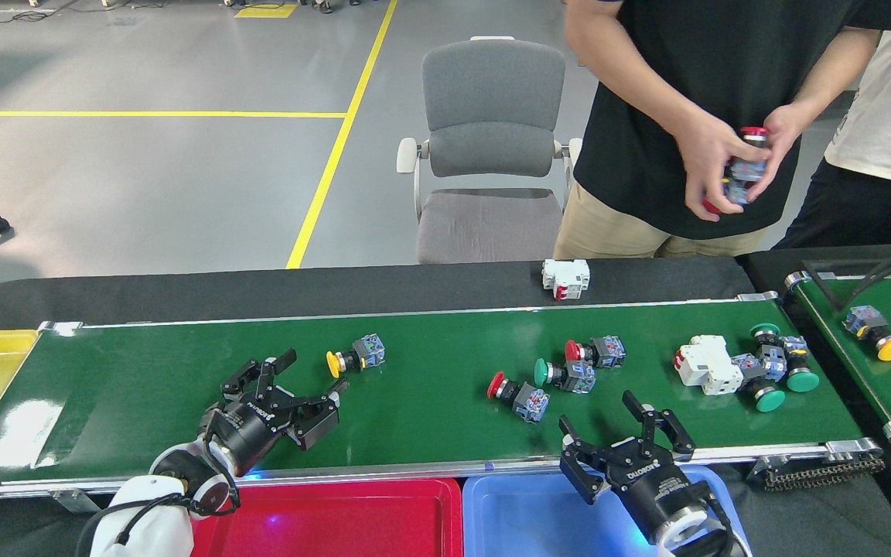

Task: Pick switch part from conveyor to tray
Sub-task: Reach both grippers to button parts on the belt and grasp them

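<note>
Since conveyor may carry yellow switch leftward, my left gripper, fingers apart, could miss; right gripper also spread, empty.

Bare conveyor left of yellow switch; crowded switch cluster rightward.

A grey office chair stands on the grey floor behind the table, beside a yellow floor line. A person in a black shirt stands to its right, next to another person in a white shirt.
</note>
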